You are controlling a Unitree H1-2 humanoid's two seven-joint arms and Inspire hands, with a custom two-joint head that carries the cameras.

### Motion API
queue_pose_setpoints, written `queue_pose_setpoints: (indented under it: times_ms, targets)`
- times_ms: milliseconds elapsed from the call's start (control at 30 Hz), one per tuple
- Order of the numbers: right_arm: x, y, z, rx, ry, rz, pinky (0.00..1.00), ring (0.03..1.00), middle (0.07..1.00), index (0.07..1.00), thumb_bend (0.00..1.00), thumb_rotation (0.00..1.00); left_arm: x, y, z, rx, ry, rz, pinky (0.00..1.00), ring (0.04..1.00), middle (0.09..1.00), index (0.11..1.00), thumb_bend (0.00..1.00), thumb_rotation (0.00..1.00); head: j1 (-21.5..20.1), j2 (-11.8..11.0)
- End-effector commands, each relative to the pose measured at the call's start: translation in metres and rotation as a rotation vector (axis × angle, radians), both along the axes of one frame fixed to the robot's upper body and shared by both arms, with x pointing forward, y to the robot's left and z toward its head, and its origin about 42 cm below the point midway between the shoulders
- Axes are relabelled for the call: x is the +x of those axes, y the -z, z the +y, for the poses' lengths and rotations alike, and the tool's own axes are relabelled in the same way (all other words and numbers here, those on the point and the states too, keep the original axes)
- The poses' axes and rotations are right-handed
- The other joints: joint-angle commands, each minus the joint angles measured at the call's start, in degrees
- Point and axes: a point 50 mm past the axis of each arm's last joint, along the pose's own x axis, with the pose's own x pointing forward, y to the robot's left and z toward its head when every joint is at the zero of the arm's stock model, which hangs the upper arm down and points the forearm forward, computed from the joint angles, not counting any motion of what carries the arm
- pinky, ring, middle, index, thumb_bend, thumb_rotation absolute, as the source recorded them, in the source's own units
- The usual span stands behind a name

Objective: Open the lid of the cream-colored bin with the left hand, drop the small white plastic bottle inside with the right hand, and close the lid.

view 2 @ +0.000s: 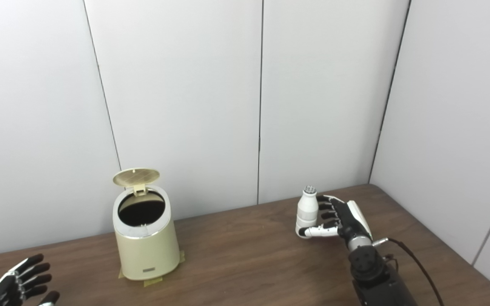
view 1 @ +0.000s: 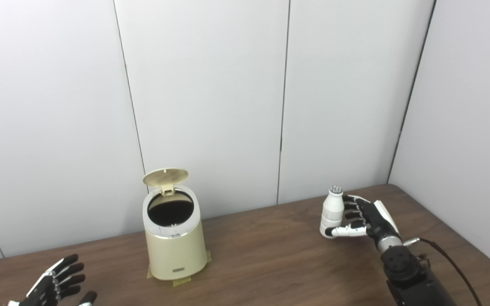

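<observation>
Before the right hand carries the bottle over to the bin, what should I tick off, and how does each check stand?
1. Lid up: ok, it stands open behind the bin's mouth.
2. Bin upright on the table: ok.
3. Right hand around the bottle: not yet, fingers and thumb are still part open beside it.
4. Bottle clear of the table: cannot tell.
5. Left hand out of the path: ok, open, low, left of the bin.
6. Table between bottle and bin clear: ok.

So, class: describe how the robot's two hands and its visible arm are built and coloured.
Both the left hand and right hand have black fingers with white segments and white back panels. The right forearm is black, with a silver wrist collar and a thin dark cable looping beside it.
</observation>
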Motion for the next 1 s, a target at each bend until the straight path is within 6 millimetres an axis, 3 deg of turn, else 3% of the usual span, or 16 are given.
queue_pose_setpoints:
  times_ms: [0, 400, 533, 633, 700, 767, 967]
  targets:
    - [0.015, -0.033, 0.0, -0.032, -0.018, -0.125, 0.66, 0.728, 0.773, 0.783, 0.82, 0.12, 0.006, -0.022, 0.0, 0.013, 0.016, -0.086, 0.75, 0.759, 0.806, 0.86, 0.48, 0.0, -0.05, -0.03]
    - [0.017, -0.044, 0.01, -0.05, -0.011, -0.164, 0.66, 0.731, 0.772, 0.787, 0.81, 0.08, 0.007, -0.024, -0.002, 0.027, 0.013, -0.08, 0.73, 0.769, 0.818, 0.859, 0.49, 0.0, -0.13, 0.17]
    - [0.018, -0.044, 0.01, -0.066, -0.005, -0.193, 0.63, 0.69, 0.725, 0.757, 0.79, 0.05, 0.007, -0.024, -0.002, 0.031, 0.015, -0.081, 0.77, 0.77, 0.817, 0.862, 0.48, 0.0, -0.13, 0.17]
    - [0.018, -0.044, 0.01, -0.056, 0.003, -0.24, 0.56, 0.617, 0.639, 0.716, 0.79, 0.01, 0.007, -0.024, -0.002, 0.028, 0.015, -0.08, 0.79, 0.77, 0.815, 0.862, 0.48, 0.0, -0.13, 0.17]
    - [0.018, -0.043, 0.01, -0.043, 0.01, -0.268, 0.42, 0.479, 0.518, 0.669, 0.61, 0.0, 0.006, -0.024, -0.002, 0.027, 0.012, -0.078, 0.78, 0.774, 0.819, 0.862, 0.48, 0.0, -0.13, 0.17]
    - [0.019, -0.042, 0.008, -0.049, 0.024, -0.283, 0.33, 0.392, 0.45, 0.57, 0.54, 0.0, 0.006, -0.025, -0.003, 0.021, 0.014, -0.076, 0.77, 0.777, 0.821, 0.861, 0.48, 0.0, 0.02, 0.6]
    - [0.02, -0.041, 0.007, -0.09, 0.057, -0.33, 0.28, 0.349, 0.418, 0.52, 0.52, 0.0, 0.006, -0.027, -0.003, 0.028, 0.017, -0.08, 0.77, 0.766, 0.811, 0.85, 0.48, 0.0, -0.11, 0.72]
